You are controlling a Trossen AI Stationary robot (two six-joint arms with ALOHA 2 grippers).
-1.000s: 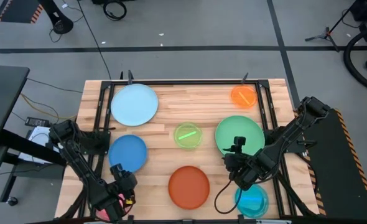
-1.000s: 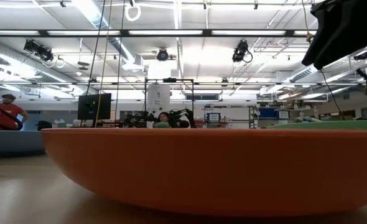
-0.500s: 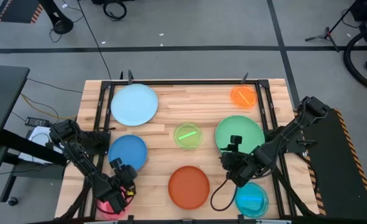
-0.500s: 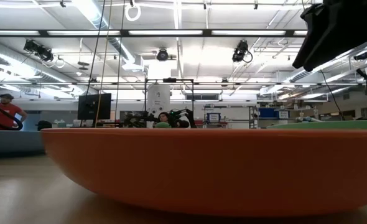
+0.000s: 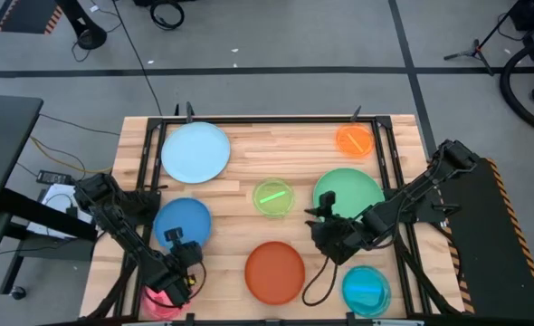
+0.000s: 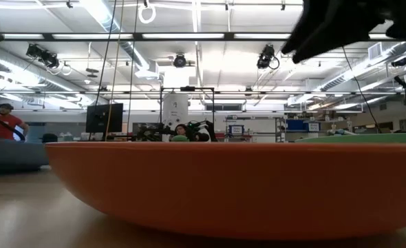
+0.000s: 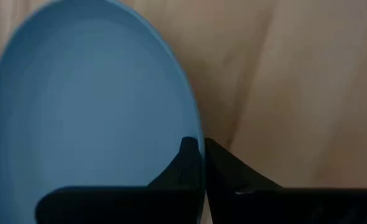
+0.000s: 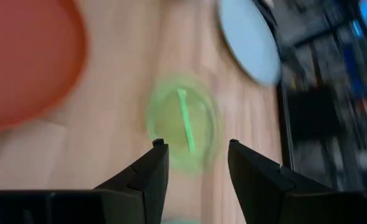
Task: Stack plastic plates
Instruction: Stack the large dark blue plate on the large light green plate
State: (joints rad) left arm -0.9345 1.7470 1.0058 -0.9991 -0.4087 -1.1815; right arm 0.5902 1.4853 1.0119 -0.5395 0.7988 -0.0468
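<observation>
The blue plate [image 5: 181, 220] lies at the table's left, and my left gripper [image 5: 188, 249] is shut on its near right rim. My right gripper [image 5: 314, 225] hangs open over bare wood between the red-orange plate [image 5: 274, 272] and the green plate [image 5: 350, 192]. It points toward the small lime plate [image 8: 183, 119], holding nothing. The light blue plate [image 5: 195, 151] rests at the far left, the small orange plate [image 5: 355, 139] at the far right and the small cyan plate [image 5: 367, 290] at the near right. A small pink plate [image 5: 157, 304] shows under my left arm. My left gripper pinches the blue plate's rim [image 7: 195, 127] between its two fingers, one finger [image 7: 185, 163] over the plate's inner side and the other outside it. The fingers slant down from the table's near side. Whether the rim is off the wood I cannot tell.
A black frame [image 5: 149, 163] runs along the table's left, right and far sides. In the low view the red-orange plate [image 6: 237, 186] fills the foreground. Bare wood lies in the table's far middle.
My left gripper has gone from above the pink plate at the near edge toward the blue plate, rolling as it went. My right gripper has moved from beside the green plate's near left edge toward the table's left, toward the lime plate, and has rolled.
</observation>
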